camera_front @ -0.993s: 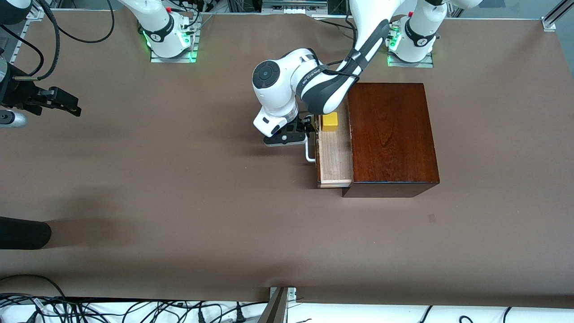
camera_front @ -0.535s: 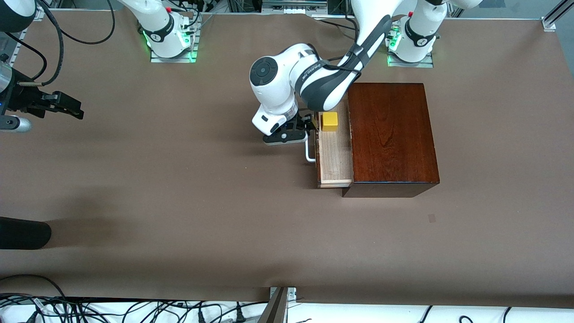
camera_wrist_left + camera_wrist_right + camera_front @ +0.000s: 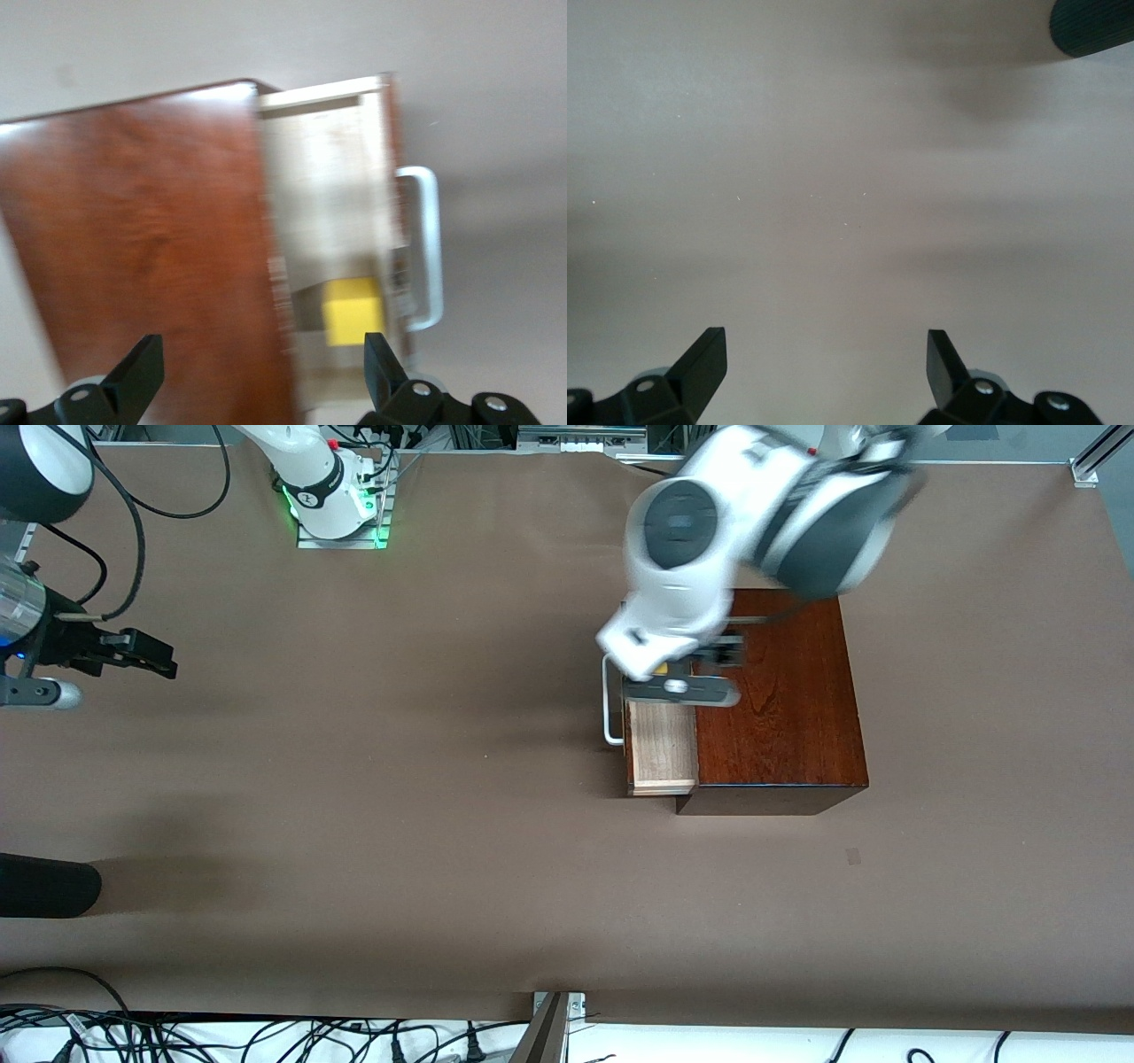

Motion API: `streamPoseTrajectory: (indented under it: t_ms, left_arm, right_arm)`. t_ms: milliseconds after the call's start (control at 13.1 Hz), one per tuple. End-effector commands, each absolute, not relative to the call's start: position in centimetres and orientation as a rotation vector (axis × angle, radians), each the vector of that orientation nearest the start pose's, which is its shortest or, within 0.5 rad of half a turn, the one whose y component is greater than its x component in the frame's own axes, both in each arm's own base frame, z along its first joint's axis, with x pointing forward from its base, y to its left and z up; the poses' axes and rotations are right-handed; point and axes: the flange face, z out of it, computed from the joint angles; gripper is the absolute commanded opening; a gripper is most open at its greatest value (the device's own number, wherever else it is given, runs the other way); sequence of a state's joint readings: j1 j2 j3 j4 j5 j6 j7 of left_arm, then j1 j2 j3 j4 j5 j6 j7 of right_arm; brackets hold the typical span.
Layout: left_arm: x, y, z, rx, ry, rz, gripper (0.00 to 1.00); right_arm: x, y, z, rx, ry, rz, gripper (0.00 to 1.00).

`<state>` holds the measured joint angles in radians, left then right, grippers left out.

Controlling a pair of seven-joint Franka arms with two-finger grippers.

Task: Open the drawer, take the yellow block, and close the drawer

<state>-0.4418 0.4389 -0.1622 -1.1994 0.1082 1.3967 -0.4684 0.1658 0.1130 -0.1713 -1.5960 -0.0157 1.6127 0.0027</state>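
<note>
The drawer [image 3: 663, 748] stands pulled out of the glossy reddish-brown box [image 3: 780, 700], its pale wood floor and white bar handle [image 3: 609, 704] showing. My left gripper [image 3: 700, 657] hangs open in the air over the seam between box and drawer. In the left wrist view the yellow block [image 3: 353, 310] lies in the drawer [image 3: 328, 204], just inside one fingertip of the left gripper [image 3: 261, 354], beside the handle [image 3: 425, 248]. My right gripper [image 3: 146, 654] waits open over bare table at the right arm's end; the right wrist view shows the gripper [image 3: 824, 350] holding nothing.
A dark rounded object [image 3: 44, 886] juts in at the table edge near the right arm's end, nearer the front camera. Cables [image 3: 266, 1036] run along the table's near edge. Brown table [image 3: 399, 806] spreads around the box.
My left gripper has left the handle, risen and swung over the drawer and box, now hiding the block in the front view. The drawer has not moved. The right gripper drifted slightly.
</note>
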Motion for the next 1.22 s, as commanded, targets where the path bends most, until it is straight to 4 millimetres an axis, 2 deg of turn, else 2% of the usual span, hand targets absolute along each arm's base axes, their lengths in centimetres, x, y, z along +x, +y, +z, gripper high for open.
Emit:
streamPoseTrajectory:
  t_ms: [0,76,153,458,535,611,688,841,917,993,1146]
  left_arm:
    - [56.7,-27.8,54.7,-2.987,0.32,0.345,1.0]
    - [57.3,-24.8,55.9,-2.998,0.365,0.346,1.0]
    - [57.5,-22.0,56.6,-3.003,0.4,0.355,1.0]
    - [55.7,-11.8,57.5,-3.067,0.416,0.416,1.0]
    - [54.4,-10.6,57.8,-3.07,0.391,0.405,1.0]
    - [53.1,-9.4,57.2,-3.069,0.357,0.393,1.0]
    - [52.0,-6.8,57.0,-3.079,0.284,0.352,1.0]
    - [50.2,-3.6,56.9,-3.084,0.188,0.33,1.0]
    - [50.4,-2.1,57.1,-3.092,0.186,0.325,1.0]
    - [50.9,0.2,57.3,-3.093,0.284,0.315,1.0]
    - [52.2,2.3,57.8,-3.012,0.314,0.245,1.0]
  right_arm:
    - [59.5,2.4,53.8,-3.177,-0.059,0.191,1.0]
    - [60.0,4.4,51.7,-3.178,-0.112,0.257,1.0]
    - [59.8,6.3,51.3,-3.175,-0.18,0.267,1.0]
    - [57.4,19.0,51.3,-3.137,-0.583,0.244,1.0]
    - [55.9,23.4,50.9,-3.114,-0.702,0.244,1.0]
    - [54.7,28.1,50.3,-3.072,-0.809,0.227,1.0]
    - [54.1,32.0,50.2,-3.038,-0.892,0.177,1.0]
    - [51.5,39.5,50.1,-2.965,-1.08,0.136,1.0]
    - [49.7,43.0,50.1,-2.924,-1.159,0.124,1.0]
    - [48.6,46.0,49.8,-2.872,-1.235,0.087,1.0]
    - [46.3,51.9,49.2,-2.753,-1.358,-0.028,1.0]
